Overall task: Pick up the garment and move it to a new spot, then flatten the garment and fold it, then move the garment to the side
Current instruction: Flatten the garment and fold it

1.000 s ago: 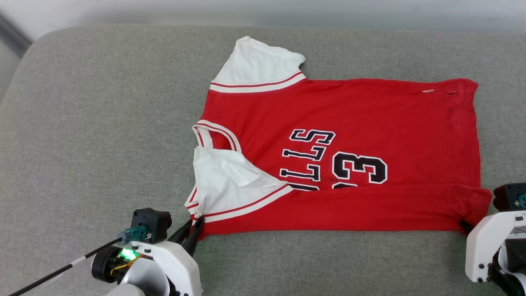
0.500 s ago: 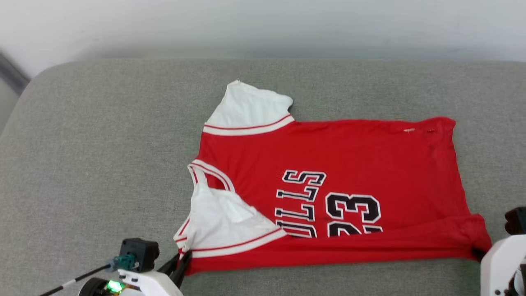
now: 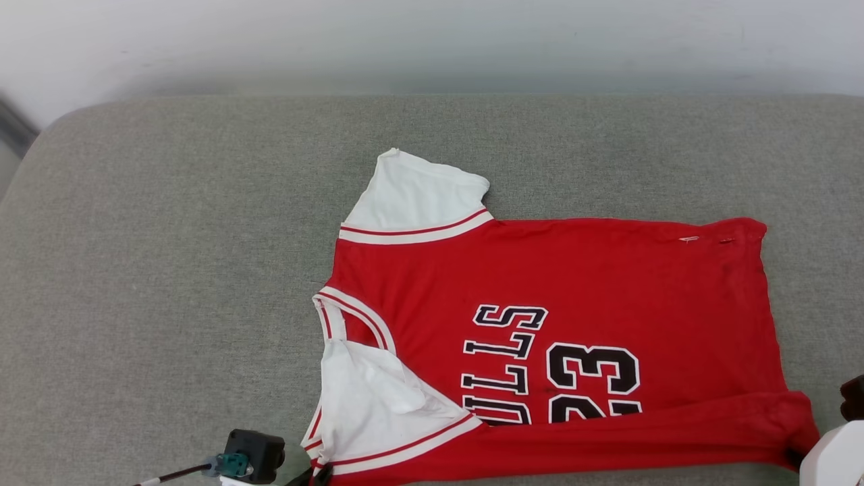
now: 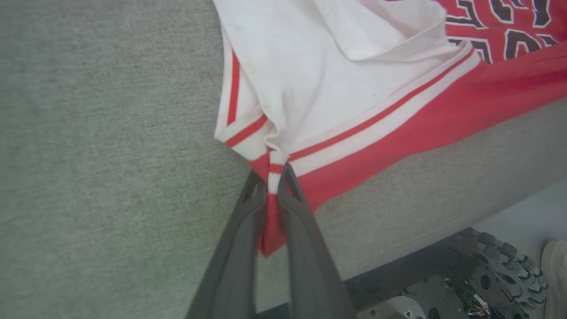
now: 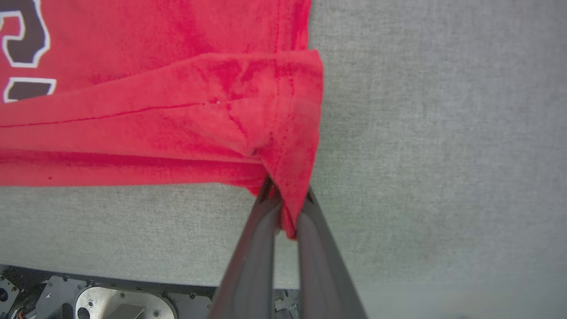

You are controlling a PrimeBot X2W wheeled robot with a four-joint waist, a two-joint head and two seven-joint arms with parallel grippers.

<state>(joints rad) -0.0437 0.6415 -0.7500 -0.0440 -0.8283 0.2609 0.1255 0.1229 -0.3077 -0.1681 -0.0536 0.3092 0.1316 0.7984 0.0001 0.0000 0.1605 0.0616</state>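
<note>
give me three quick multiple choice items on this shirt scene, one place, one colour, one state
1. Where does the left end effector pinch the garment? A far sleeve B near striped sleeve corner C number
2. The sleeves are: A white B blue C black
3. The right end effector is: A wide open B shut on the garment C holding a cup
Key: 1 B, striped trim sits in its grip; 2 A, both show white; 3 B, red cloth is clamped in it.

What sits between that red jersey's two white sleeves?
In the head view, the red-and-white striped neckline of the red jersey lies between the far white sleeve and the near white sleeve.
</note>
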